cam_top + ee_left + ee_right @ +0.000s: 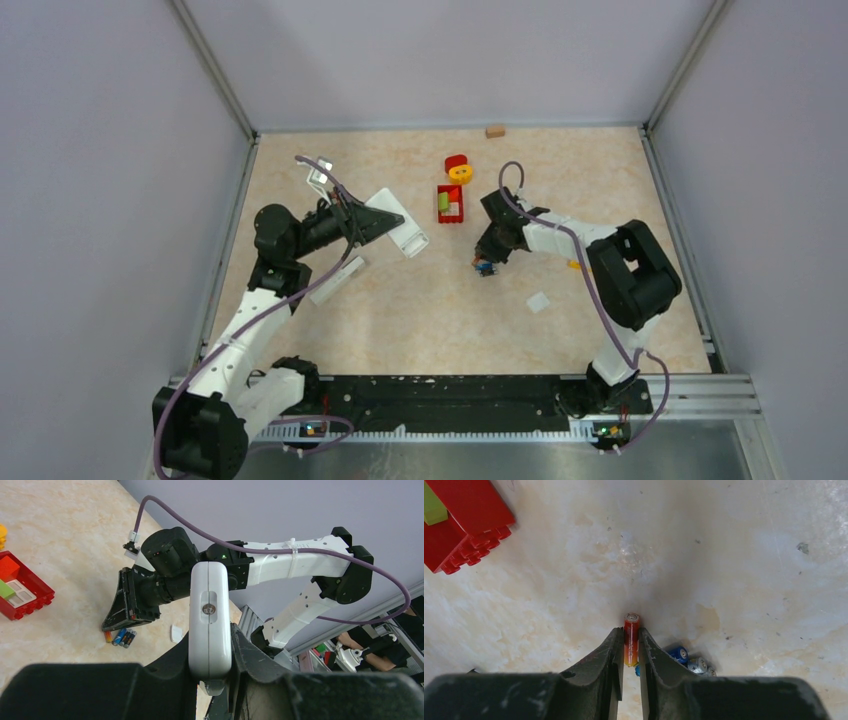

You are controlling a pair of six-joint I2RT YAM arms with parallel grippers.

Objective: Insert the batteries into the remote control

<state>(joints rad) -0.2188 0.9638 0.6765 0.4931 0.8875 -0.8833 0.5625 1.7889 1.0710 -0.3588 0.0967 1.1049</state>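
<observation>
A beige marbled counter (pixel 440 320) is enclosed by pale lilac walls (pixel 450 60) on 3 sides. A reddish-orange cylindrical battery (pixel 631 625) is pinched in the narrowed right claw (pixel 630 635); blue cells (pixel 688 661) are seen just beside it. A white plastic remote (pixel 209 595) is gripped by the left claw (pixel 211 647), nearer the left edge. Open counter is seen between the 2 claws.

Soft, even light comes from overhead, leaving only faint shadows on the pale table (pixel 400 320) and a mild sheen on it just beyond the red battery (pixel 631 650). Close to the lens the right gripper (pixel 630 631) blurs into a dark smear, while that battery looks sharp.
</observation>
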